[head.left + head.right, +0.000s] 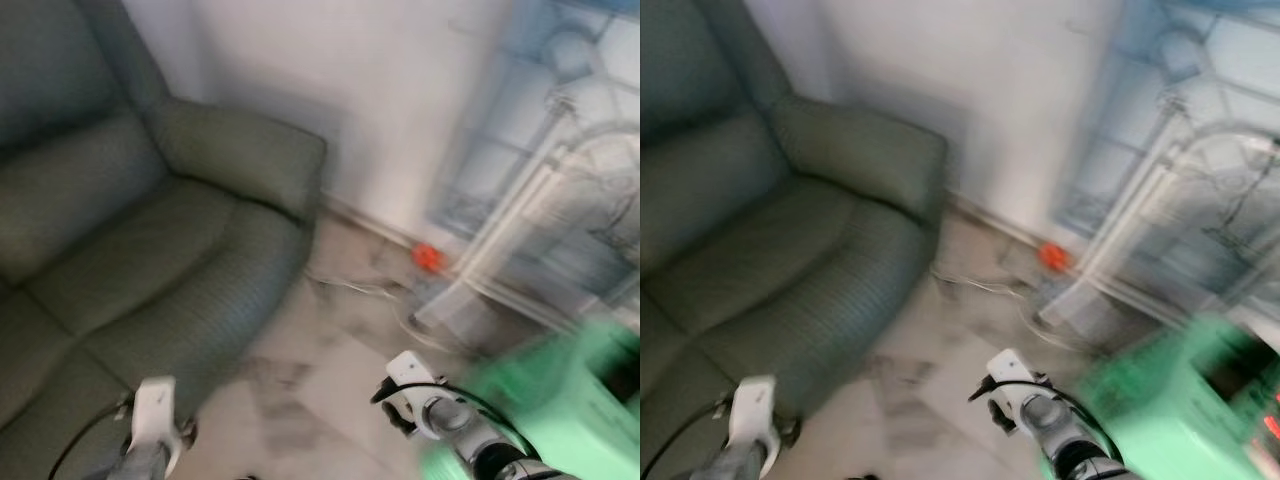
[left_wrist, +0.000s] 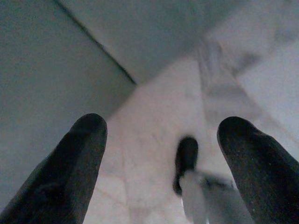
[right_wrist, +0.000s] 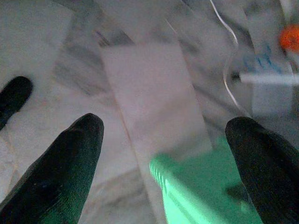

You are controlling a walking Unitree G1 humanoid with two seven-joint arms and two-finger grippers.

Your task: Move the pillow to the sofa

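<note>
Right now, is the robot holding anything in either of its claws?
No. The left gripper and right gripper are both open with nothing between the fingers, hanging over the marble floor beside the sofa.

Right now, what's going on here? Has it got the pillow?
No pillow is held. The robot stands on a marble floor beside a grey-green sofa, with the picture blurred. Its left gripper and right gripper are both open with nothing between the fingers, hanging low over the floor. A green box sits on the robot's right, next to a white frame against the wall.
</note>
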